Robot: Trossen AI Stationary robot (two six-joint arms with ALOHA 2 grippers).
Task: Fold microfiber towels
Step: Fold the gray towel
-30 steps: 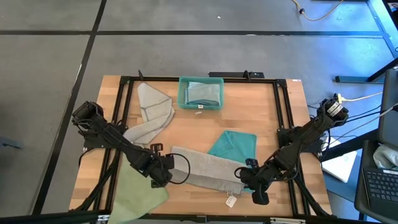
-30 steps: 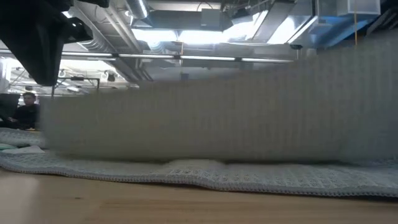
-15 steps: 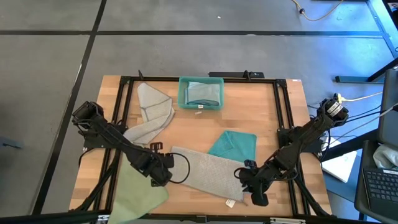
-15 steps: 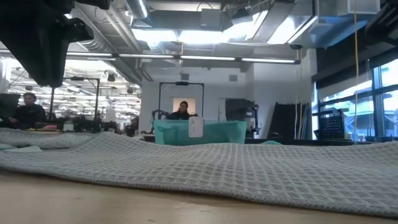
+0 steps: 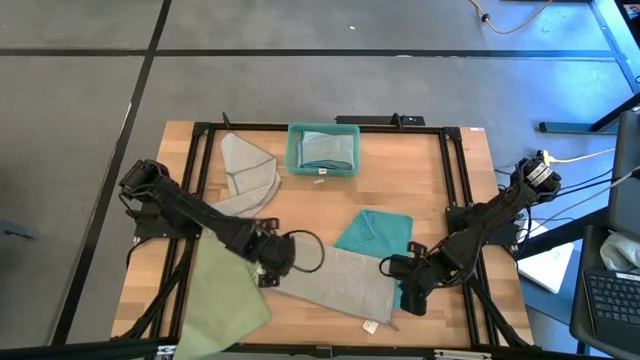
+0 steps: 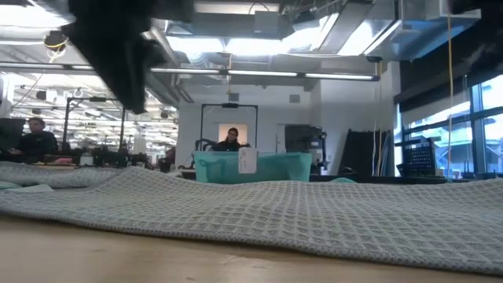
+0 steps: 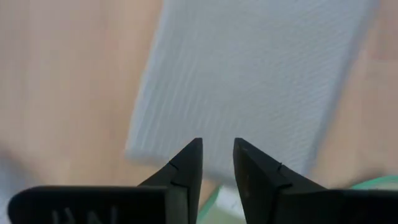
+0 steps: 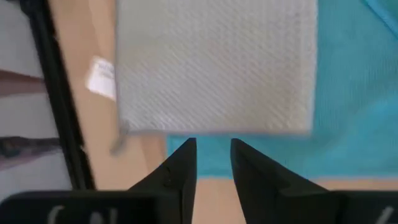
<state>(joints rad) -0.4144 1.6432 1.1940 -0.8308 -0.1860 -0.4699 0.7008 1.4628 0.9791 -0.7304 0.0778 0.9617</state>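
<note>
Overhead: grey towel (image 5: pixel 335 281) lies folded near the table's front edge, long axis running between left gripper (image 5: pixel 272 262) and right gripper (image 5: pixel 412 291), one at each short end. Wrist views: both grippers' fingers slightly parted, holding nothing

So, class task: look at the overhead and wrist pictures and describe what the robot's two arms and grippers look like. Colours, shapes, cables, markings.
Both arms are dark, almost black, built of slim jointed segments. The left gripper has a thin black cable looping beside it. The right gripper looks blocky from overhead. In the wrist views each ends in two dark, pointed, wedge-shaped fingers; faint embossed lettering shows on the bodies, unreadable.
</note>
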